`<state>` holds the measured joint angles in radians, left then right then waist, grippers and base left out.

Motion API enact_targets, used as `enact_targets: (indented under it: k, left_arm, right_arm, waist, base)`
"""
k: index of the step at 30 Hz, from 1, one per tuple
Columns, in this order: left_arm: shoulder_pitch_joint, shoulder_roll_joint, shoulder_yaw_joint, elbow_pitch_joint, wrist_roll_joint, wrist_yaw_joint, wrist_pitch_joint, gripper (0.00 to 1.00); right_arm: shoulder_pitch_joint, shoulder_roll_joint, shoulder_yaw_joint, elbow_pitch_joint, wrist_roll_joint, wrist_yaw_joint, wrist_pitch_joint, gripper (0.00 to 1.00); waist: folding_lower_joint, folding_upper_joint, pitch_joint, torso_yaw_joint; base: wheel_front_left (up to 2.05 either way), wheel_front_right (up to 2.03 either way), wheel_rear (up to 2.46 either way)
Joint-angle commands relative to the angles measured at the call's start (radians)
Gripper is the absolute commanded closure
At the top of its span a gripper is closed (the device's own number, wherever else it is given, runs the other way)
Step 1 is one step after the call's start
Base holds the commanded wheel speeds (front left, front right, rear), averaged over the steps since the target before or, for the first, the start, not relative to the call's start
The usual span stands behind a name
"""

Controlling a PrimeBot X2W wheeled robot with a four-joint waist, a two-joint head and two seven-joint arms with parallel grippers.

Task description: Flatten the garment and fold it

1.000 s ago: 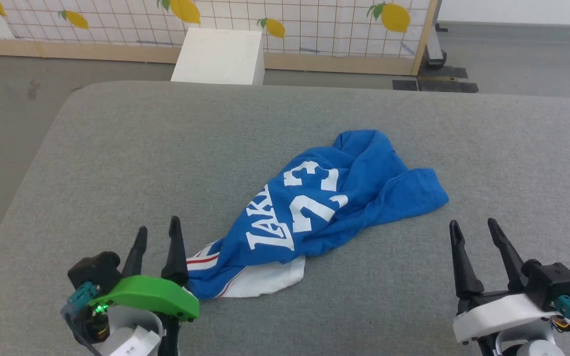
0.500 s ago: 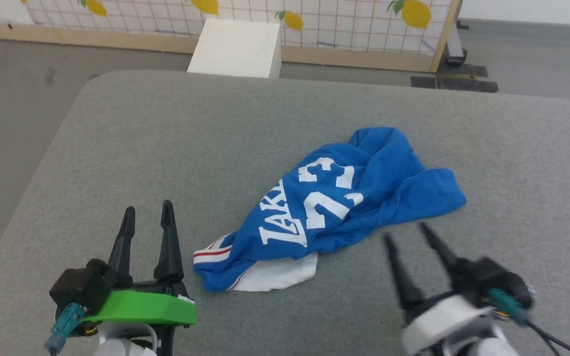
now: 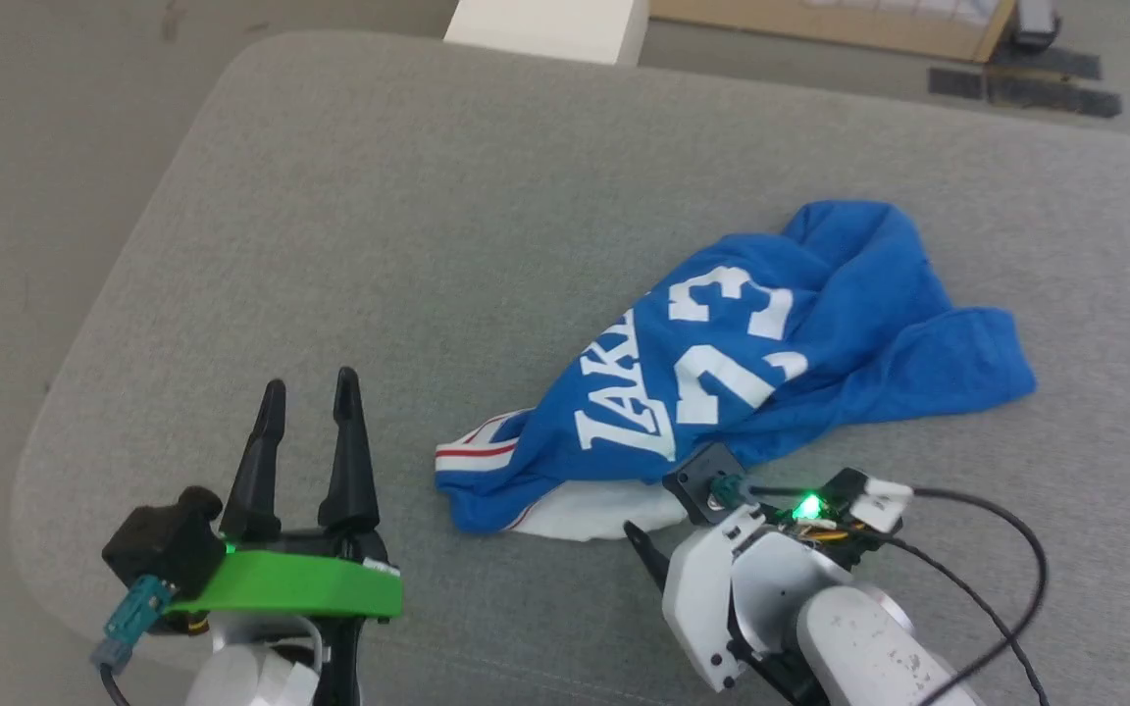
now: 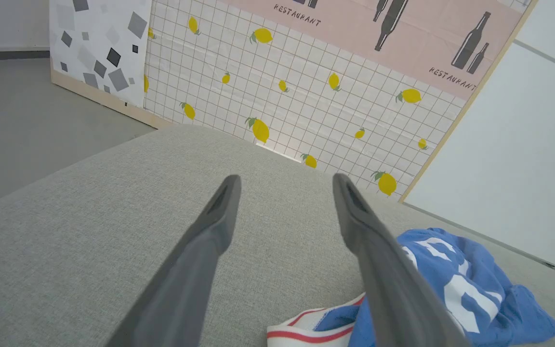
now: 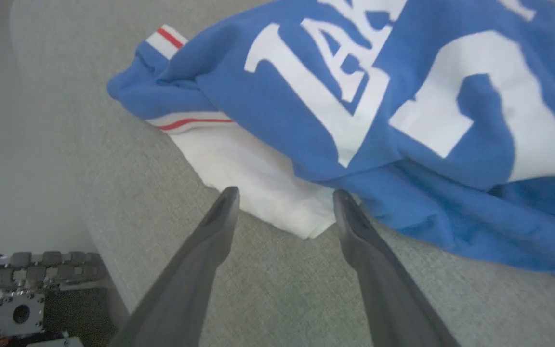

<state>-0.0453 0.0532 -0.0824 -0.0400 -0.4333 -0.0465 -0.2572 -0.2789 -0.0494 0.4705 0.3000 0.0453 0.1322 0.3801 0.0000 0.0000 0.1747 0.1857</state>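
Garment (image 3: 742, 368) of soft blue jersey lies rumpled.

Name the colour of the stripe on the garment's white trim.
Red; the stripe shows best in the right wrist view.

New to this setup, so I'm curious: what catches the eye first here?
The crumpled royal-blue garment with white LAKERS lettering lies bunched on the grey padded surface, right of centre in the head view. The right gripper, open, points at its white sleeve. The left gripper, open on a bright green mount, sits apart to the garment's left.
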Motion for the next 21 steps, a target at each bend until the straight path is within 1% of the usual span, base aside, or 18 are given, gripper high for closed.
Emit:
enact_targets:
  k: [1,7,8,9,11,13,16,19,21]
  left_arm:
    - [-0.026,-0.003,-0.005,-0.004,-0.016,0.008,-0.004,0.00]
    - [-0.052,-0.003,-0.017,-0.009,-0.042,0.024,-0.004,0.00]
    - [-0.053,-0.003,-0.018,-0.010,-0.044,0.026,-0.004,0.00]
    - [-0.054,-0.003,-0.018,-0.011,-0.046,0.028,-0.004,0.00]
    - [-0.055,-0.003,-0.016,-0.011,-0.048,0.031,-0.004,0.00]
    - [-0.054,-0.003,-0.013,-0.008,-0.048,0.032,-0.004,0.00]
    - [-0.049,-0.003,-0.008,-0.003,-0.043,0.032,-0.004,0.00]
    - [-0.041,-0.003,0.000,0.003,-0.032,0.028,-0.005,0.00]
    - [-0.033,-0.003,0.008,0.007,-0.023,0.026,-0.005,0.00]
  right_arm:
    - [-0.025,-0.001,0.006,0.019,-0.016,-0.002,0.050,0.00]
    - [-0.059,-0.010,0.012,0.057,-0.051,-0.002,0.217,0.00]
    - [-0.060,-0.010,0.004,0.054,-0.053,-0.002,0.226,0.09]
    - [-0.061,-0.011,0.001,0.050,-0.058,-0.002,0.231,0.56]
    - [-0.059,-0.012,-0.005,0.045,-0.061,-0.002,0.235,1.00]
    - [-0.056,-0.011,-0.026,0.026,-0.062,-0.002,0.202,1.00]
    - [-0.041,-0.006,-0.087,-0.027,-0.053,-0.002,0.083,1.00]
    - [-0.003,-0.002,-0.185,-0.108,-0.030,-0.002,-0.059,1.00]
    - [0.032,-0.002,-0.255,-0.174,0.004,-0.002,-0.131,1.00]
  waist:
    - [0.0000,0.0000,0.062,0.058]
    - [0.0000,0.0000,0.098,0.082]
    - [0.0000,0.0000,0.100,0.083]
    - [0.0000,0.0000,0.102,0.083]
    - [0.0000,0.0000,0.100,0.078]
    - [0.0000,0.0000,0.092,0.067]
    - [0.0000,0.0000,0.072,0.046]
    - [0.0000,0.0000,0.040,0.019]
    - [0.0000,0.0000,0.015,-0.001]
  base:
    - [0.00,0.00,0.00]
    - [0.00,0.00,0.00]
    - [0.00,0.00,0.00]
    - [0.00,0.00,0.00]
    - [0.00,0.00,0.00]
    - [0.00,0.00,0.00]
    - [0.00,0.00,0.00]
    - [0.00,0.00,0.00]
    - [0.00,0.00,0.00]
